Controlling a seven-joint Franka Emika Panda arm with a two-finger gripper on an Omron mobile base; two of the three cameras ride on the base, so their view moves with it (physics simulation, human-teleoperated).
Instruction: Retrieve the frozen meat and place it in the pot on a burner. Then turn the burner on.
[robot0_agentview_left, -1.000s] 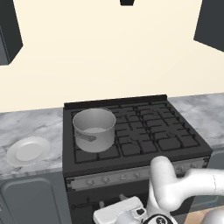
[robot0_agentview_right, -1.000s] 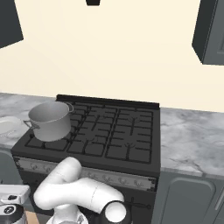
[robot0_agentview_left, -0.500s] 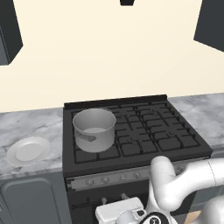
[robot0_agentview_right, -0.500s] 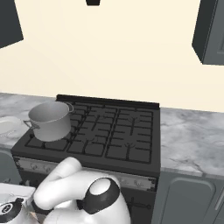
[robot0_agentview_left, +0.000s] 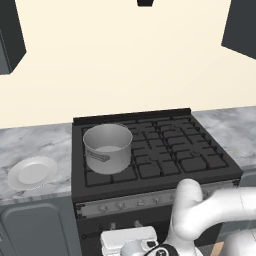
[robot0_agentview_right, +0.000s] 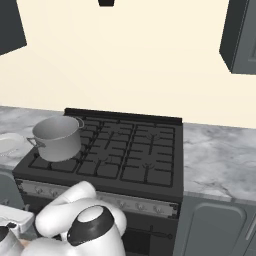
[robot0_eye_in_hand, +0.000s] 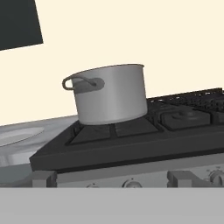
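Note:
The pot (robot0_agentview_left: 107, 148) is round grey brushed metal with a short side handle. It stands on the front left burner (robot0_agentview_left: 91, 178) of the dark stove. From the other side, the pot (robot0_agentview_right: 56, 138) sits on that same grate (robot0_agentview_right: 46, 163). My gripper (robot0_agentview_left: 127, 240) hangs low in front of the oven door, below the knob row, apart from everything. The hand view looks up at the pot (robot0_eye_in_hand: 111, 94) over the stove's front edge, and nothing lies between the jaws. The frozen meat is out of view.
A round white plate (robot0_agentview_left: 32, 172) lies on the marble counter left of the stove. A row of knobs (robot0_agentview_left: 140, 202) runs along the stove front. Dark wall cabinets (robot0_agentview_left: 242, 30) hang at the upper corners. My own white arm (robot0_agentview_right: 75, 215) folds low before the oven.
The folded arm has swung, and its dark elbow joint has shifted left in the right base view. The hand stays low by the oven door. The pot and plate have not moved.

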